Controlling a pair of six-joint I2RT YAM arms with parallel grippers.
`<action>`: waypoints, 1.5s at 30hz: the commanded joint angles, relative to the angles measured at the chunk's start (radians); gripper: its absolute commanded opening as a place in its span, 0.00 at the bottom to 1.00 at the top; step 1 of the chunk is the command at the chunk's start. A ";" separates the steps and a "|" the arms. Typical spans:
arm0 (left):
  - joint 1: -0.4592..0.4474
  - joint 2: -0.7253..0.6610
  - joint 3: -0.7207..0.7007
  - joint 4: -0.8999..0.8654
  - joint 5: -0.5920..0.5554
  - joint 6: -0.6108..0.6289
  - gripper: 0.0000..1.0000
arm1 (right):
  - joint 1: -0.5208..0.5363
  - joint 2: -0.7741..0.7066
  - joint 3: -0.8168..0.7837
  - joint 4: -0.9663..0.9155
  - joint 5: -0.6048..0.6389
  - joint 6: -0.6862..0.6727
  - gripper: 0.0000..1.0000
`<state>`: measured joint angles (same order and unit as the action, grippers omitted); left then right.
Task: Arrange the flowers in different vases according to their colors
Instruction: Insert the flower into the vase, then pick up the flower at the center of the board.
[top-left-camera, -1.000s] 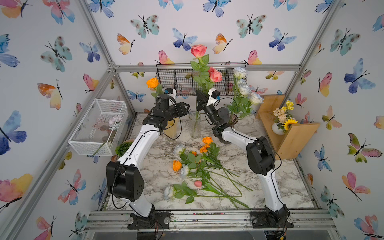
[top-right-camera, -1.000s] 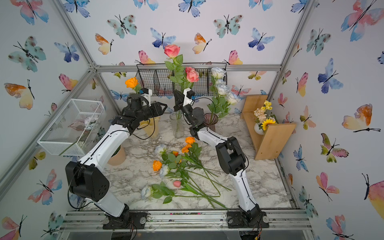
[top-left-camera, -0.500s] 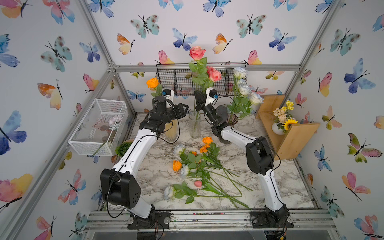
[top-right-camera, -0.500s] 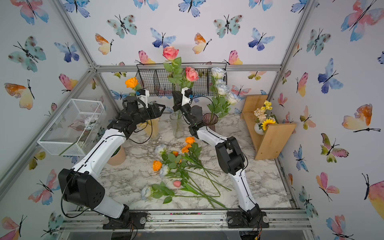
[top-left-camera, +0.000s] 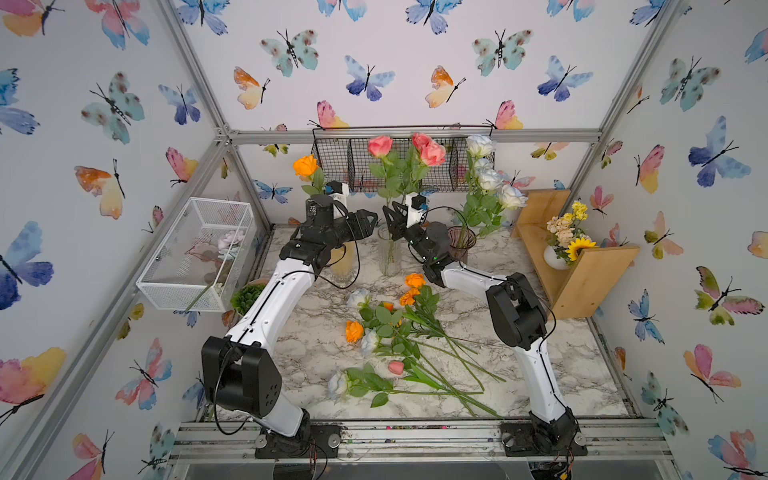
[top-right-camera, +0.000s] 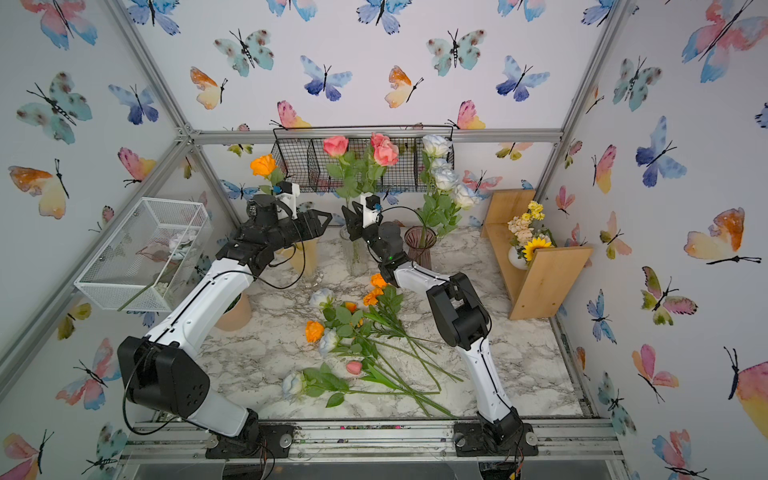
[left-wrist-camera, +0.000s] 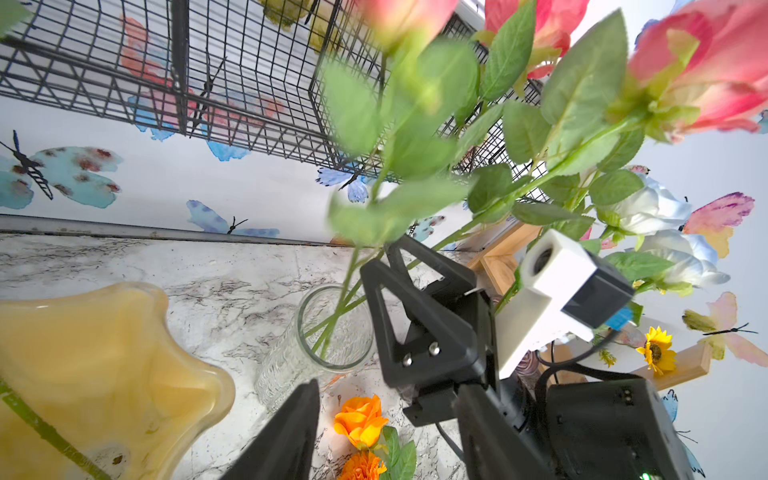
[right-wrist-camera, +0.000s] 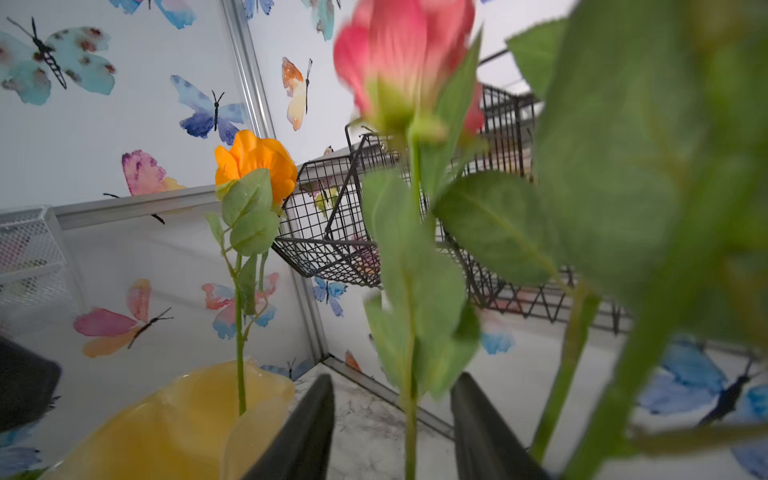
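Three vases at the back of the worktop (top-left-camera: 540, 374) already carry stems. One orange rose (top-left-camera: 305, 165) stands in the yellow vase (top-left-camera: 343, 266), pink roses (top-left-camera: 430, 151) in the clear vase (top-left-camera: 388, 253), and white roses (top-left-camera: 488, 180) in the purple vase (top-left-camera: 461, 245). I judge the job roughly half done, since a heap of flowers (top-left-camera: 395, 332), orange, white and one pink bud, lies unsorted mid-worktop. Both top views show that heap whole; the left wrist view catches only its orange edge. The right wrist view shows the right gripper (right-wrist-camera: 392, 382) with fingers spread either side of a pink stem, not pinching it. The left gripper (top-left-camera: 370, 224) hangs near the clear vase's mouth, fingers apart and empty.
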<state>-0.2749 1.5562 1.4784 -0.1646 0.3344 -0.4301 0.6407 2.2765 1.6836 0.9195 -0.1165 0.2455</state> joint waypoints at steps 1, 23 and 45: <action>0.003 -0.043 -0.008 0.013 -0.017 0.008 0.59 | 0.007 -0.114 -0.025 -0.001 0.038 0.000 0.62; 0.001 -0.300 -0.229 -0.049 -0.021 -0.013 0.63 | 0.074 -0.640 -0.288 -0.616 -0.009 0.182 0.62; -0.029 -0.581 -0.414 -0.204 -0.039 0.029 0.69 | 0.079 -1.037 -0.361 -1.252 0.005 0.178 0.66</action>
<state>-0.2989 1.0191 1.0813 -0.3138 0.3317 -0.4358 0.7147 1.2850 1.3479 -0.1944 -0.1387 0.4446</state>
